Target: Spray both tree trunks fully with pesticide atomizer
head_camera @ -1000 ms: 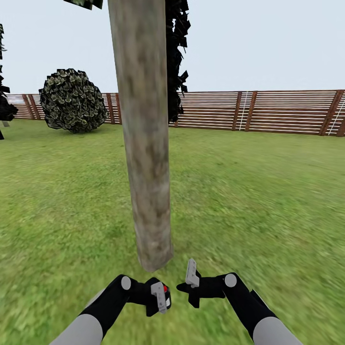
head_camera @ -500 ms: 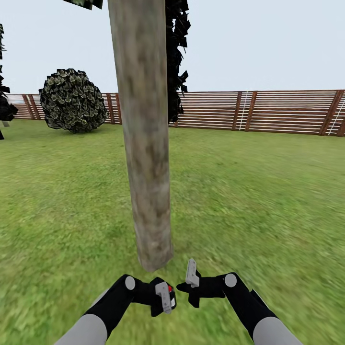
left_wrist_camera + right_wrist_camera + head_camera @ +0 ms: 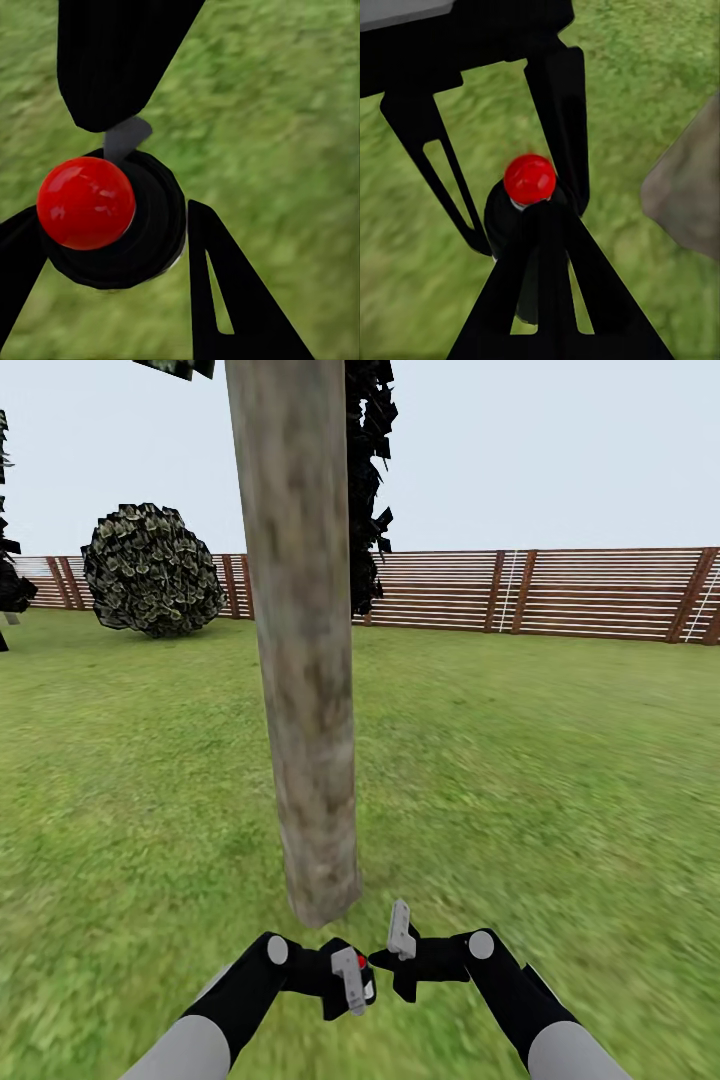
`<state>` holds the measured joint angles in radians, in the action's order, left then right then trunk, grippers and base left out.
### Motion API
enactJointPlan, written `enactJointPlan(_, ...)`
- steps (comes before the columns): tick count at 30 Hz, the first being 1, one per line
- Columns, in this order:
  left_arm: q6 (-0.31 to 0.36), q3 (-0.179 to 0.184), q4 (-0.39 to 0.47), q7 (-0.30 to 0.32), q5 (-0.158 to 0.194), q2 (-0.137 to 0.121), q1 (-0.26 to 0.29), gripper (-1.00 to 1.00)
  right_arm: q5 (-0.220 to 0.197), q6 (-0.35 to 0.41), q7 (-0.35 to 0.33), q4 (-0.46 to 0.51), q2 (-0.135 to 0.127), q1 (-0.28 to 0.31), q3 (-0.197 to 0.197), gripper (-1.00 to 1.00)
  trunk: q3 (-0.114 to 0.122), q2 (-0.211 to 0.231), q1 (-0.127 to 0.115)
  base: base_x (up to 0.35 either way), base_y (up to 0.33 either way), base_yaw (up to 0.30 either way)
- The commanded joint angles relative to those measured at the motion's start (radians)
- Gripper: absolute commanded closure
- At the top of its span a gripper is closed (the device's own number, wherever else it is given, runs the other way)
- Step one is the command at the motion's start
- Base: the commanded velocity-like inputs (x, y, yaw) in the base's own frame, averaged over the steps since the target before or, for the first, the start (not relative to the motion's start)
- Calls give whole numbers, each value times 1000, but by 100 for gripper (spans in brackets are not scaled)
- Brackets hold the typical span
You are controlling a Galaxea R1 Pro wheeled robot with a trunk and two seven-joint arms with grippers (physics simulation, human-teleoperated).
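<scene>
Atomizer (image 3: 112, 221), black with a red top, is clamped between the left gripper (image 3: 352, 982) fingers. Right gripper (image 3: 400, 950) fingers are closed, nothing held. Spray could be wasted on grass if aimed off the tree trunk (image 3: 305, 690) just ahead.

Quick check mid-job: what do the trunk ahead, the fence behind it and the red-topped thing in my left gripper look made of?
Tree trunk: rough matte bark, mottled beige-grey. Fence: brown wood, horizontal slats. Atomizer in the left gripper: likely plastic, glossy red top with highlights, black body.
</scene>
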<state>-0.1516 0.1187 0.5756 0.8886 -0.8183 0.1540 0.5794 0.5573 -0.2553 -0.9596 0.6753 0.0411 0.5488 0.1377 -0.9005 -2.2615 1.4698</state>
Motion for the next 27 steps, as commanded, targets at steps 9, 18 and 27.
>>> enactJointPlan(9,-11,-1,1,1,-9,3,2,100,9,-6,-1,1,0,0,-1,100,-1,0,0,0,0,0)
enactJointPlan(18,-17,3,1,1,-25,-149,-6,100,10,-6,-1,0,0,0,0,100,-1,0,0,0,0,0)
enactJointPlan(27,-19,-5,-2,-4,-24,-226,-6,100,12,-7,-1,-3,-4,0,0,-100,-1,0,0,0,0,0)
